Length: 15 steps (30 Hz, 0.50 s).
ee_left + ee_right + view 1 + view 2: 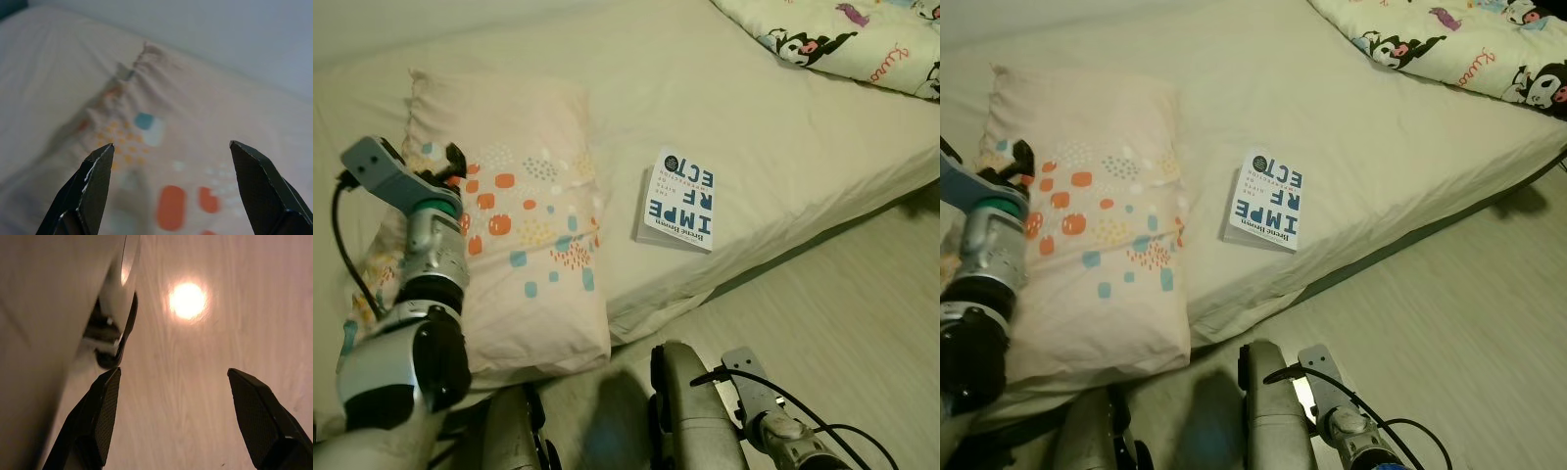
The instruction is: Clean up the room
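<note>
- Pillow: lies flat on the bed near its floor-side edge, its printed face up; a seam with gathered cloth runs along its far end.
- Book: lies closed on the sheet just beside the pillow, apart from it, cover up.
- Left end effector: raised over the left edge of the pillow's far half, its fingers spread wide, nothing between them; the patterned cloth lies just ahead of the tips.
- Right end effector: hangs low beside the robot's leg, pointing at the wood floor, fingers wide and empty.
- Handling, pillow (judged): light, soft, yielding; thin fingers would sink in, so a pinch on a corner or the seamed edge should hold better than a bite on the middle.
- Handling, book (judged): stiff, slim, smooth-covered; flat on the sheet it offers little edge, so the side overhanging the soft mattress or the spine is the likeliest hold.
- Quilt: cartoon print, on the far corner of the bed.
</note>
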Tool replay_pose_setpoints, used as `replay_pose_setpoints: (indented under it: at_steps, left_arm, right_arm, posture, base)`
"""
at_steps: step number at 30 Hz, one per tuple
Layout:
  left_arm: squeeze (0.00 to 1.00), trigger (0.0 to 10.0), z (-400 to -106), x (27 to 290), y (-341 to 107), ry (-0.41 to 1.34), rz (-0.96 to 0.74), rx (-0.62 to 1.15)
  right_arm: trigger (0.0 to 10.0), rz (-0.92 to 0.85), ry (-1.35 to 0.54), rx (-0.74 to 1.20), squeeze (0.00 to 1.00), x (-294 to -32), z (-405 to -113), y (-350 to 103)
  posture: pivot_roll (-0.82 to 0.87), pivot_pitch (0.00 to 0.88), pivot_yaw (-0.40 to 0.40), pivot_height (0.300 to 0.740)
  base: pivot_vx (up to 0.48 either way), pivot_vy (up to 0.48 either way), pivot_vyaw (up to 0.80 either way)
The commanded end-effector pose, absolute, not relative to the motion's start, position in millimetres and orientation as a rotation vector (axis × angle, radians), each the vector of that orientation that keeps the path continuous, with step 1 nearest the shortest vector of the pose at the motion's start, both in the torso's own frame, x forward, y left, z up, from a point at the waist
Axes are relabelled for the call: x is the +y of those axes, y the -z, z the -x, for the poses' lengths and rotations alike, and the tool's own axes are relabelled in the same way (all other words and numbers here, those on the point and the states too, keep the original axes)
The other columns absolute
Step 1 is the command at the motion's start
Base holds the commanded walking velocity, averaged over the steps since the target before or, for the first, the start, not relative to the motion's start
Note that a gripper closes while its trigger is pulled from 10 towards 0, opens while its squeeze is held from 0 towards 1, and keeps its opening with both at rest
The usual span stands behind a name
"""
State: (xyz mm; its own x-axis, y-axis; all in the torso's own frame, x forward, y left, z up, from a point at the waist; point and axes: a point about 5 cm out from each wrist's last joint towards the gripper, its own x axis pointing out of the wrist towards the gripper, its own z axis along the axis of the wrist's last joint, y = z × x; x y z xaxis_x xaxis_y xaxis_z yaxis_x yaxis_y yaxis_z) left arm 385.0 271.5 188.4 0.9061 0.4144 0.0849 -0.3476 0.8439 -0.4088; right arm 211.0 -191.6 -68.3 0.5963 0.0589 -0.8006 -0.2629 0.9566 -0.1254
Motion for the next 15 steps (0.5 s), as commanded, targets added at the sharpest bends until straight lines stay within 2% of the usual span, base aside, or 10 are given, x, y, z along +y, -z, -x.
replay_pose_setpoints:
  at_steps: [1, 6, 7, 8, 12, 15]
  left_arm:
    - [1.00, 10.0, -381.0, 274.1, -171.7, -0.416, 0.373, -0.089]
    - [1.00, 10.0, -376.1, 282.8, -165.0, -0.441, 0.345, -0.052]
    - [0.96, 10.0, -373.5, 288.5, -163.1, -0.457, 0.324, -0.038]
    - [0.00, 10.0, -371.3, 293.7, -162.8, -0.471, 0.314, -0.035]
    - [0.00, 10.0, -369.8, 300.8, -163.9, -0.467, 0.268, -0.002]
    - [0.00, 10.0, -370.1, 300.9, -163.9, -0.457, 0.257, 0.007]
  right_arm:
    - [10.0, 0.190, -0.266, 0.963, 0.00, -170.5, -192.7, 80.3]
    - [10.0, 0.184, -0.261, 0.971, 0.00, -173.5, -185.9, 83.1]
    - [10.0, 0.182, -0.259, 0.976, 0.00, -175.3, -181.8, 84.7]
    - [10.0, 0.175, -0.256, 0.979, 0.00, -177.1, -176.9, 86.5]
    - [10.0, 0.162, -0.253, 0.980, 0.00, -180.1, -167.3, 89.7]
    - [10.0, 0.161, -0.253, 0.979, 0.00, -180.7, -165.4, 90.2]
  posture:
    - [-0.15, 0.227, 0.074, 0.610]
    - [-0.17, 0.267, 0.080, 0.610]
    - [-0.19, 0.288, 0.086, 0.610]
    - [-0.20, 0.313, 0.088, 0.610]
    - [-0.22, 0.361, 0.096, 0.610]
    - [-0.22, 0.361, 0.096, 0.610]
  base:
    - [0.000, 0.000, 0.00]
    - [0.000, 0.000, 0.00]
    - [0.000, 0.000, 0.00]
    - [0.000, 0.000, 0.00]
    - [0.000, 0.000, 0.00]
    - [0.000, 0.000, 0.00]
